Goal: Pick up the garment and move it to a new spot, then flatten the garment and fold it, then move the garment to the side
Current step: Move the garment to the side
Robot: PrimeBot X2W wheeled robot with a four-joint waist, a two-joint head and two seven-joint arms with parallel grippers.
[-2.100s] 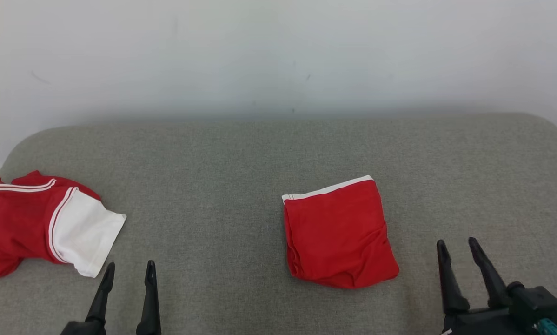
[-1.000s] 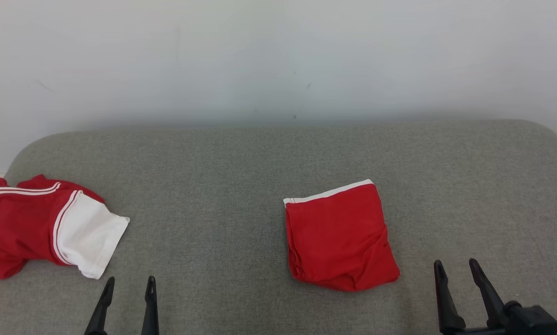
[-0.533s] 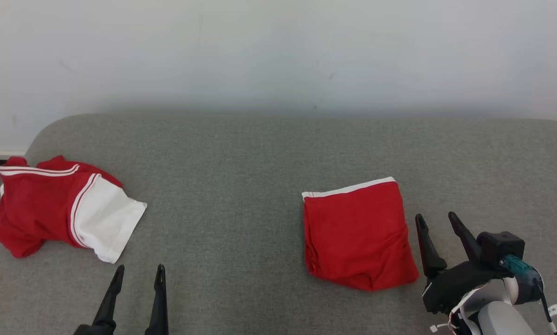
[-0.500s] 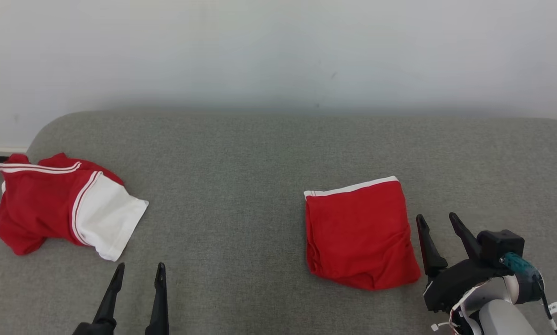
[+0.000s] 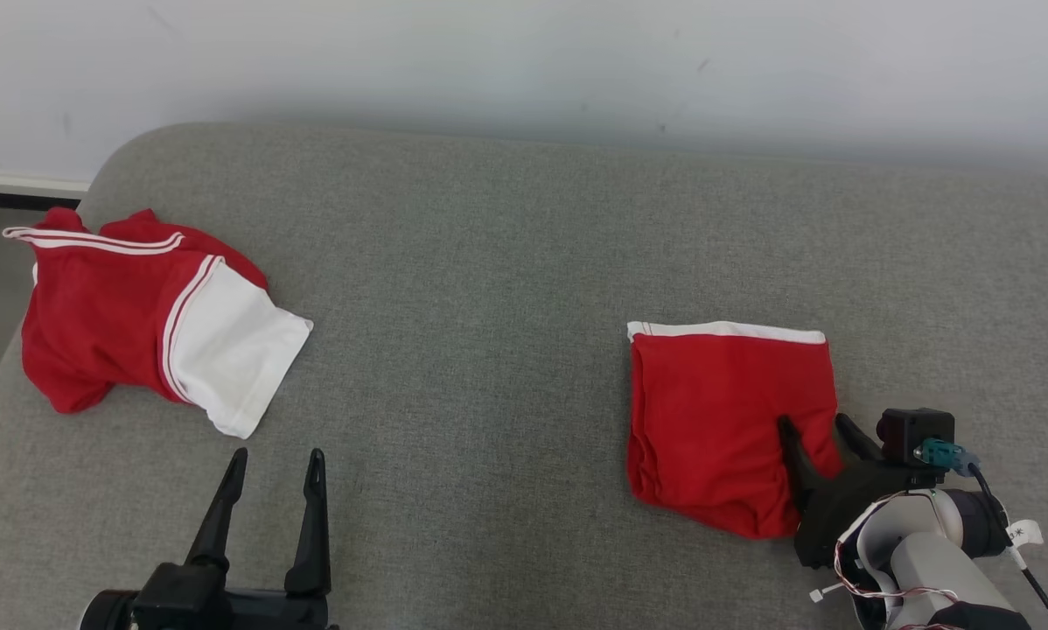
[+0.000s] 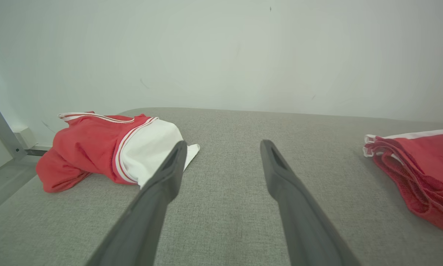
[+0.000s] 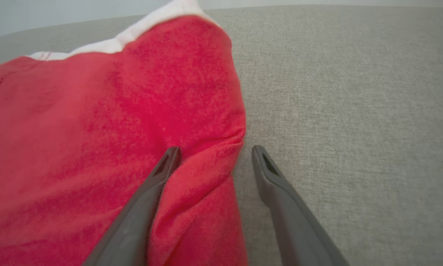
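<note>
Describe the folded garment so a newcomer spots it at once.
On the grey cushion, look right, by the right gripper. The folded garment is a neat red square with one white edge; the crumpled garment at left has a broad white panel.

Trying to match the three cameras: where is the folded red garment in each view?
Head view: the folded red garment lies right of centre, the right tool at its near right corner.
Left wrist view: the garment sits at the right edge.
Right wrist view: the garment covers the left half.
Shared landmark: the white band along its far edge.
</note>
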